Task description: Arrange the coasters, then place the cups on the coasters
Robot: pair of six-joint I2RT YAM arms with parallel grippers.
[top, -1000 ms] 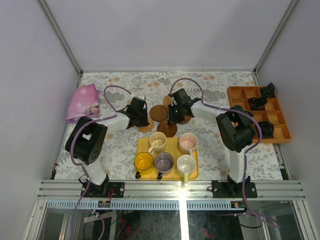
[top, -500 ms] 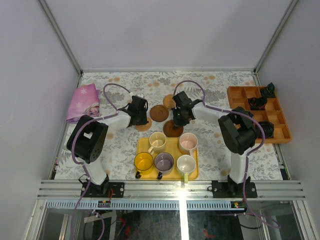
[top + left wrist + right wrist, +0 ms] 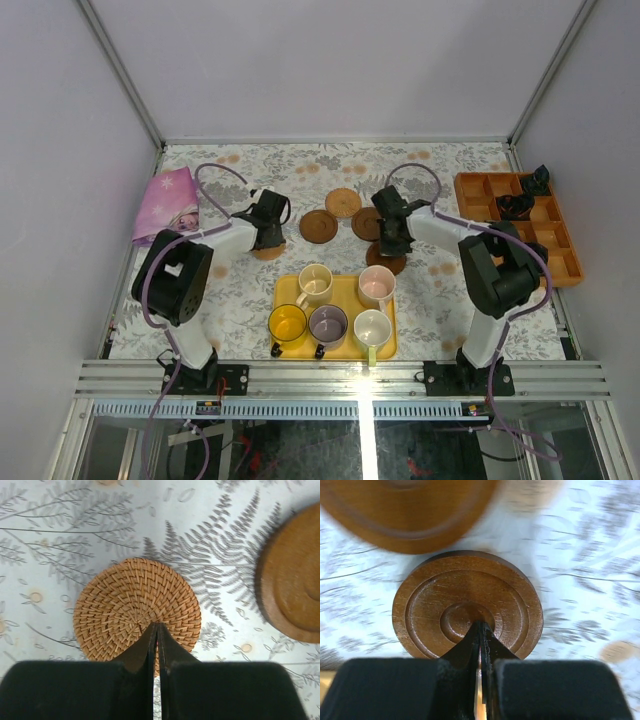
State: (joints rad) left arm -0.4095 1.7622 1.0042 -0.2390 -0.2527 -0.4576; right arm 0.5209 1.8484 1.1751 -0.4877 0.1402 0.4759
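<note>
Coasters (image 3: 320,225) have been spread apart over the last second; a second ago they lay bunched and overlapping behind the tray (image 3: 346,298).

The left gripper (image 3: 156,627), jaws pressed together, bears tip-down on the woven coaster (image 3: 135,610) and has slid it leftward, clear of the group. It holds nothing.

The right gripper (image 3: 481,626), jaws likewise together, presses on the centre of the dark coaster (image 3: 465,605) and has pushed it to the right, so that it now lies just behind the tray's right corner. The right wrist view is blurred at the top, which suggests the arm is in motion.

Three coasters remain between the two grippers, the woven one touching or almost touching the two dark ones; no overlap is seen.

The five cups (image 3: 316,283) stand on the tray, untouched.

Assessment: the arranging step is well advanced but the row is uneven, and cup placement has not begun.
</note>
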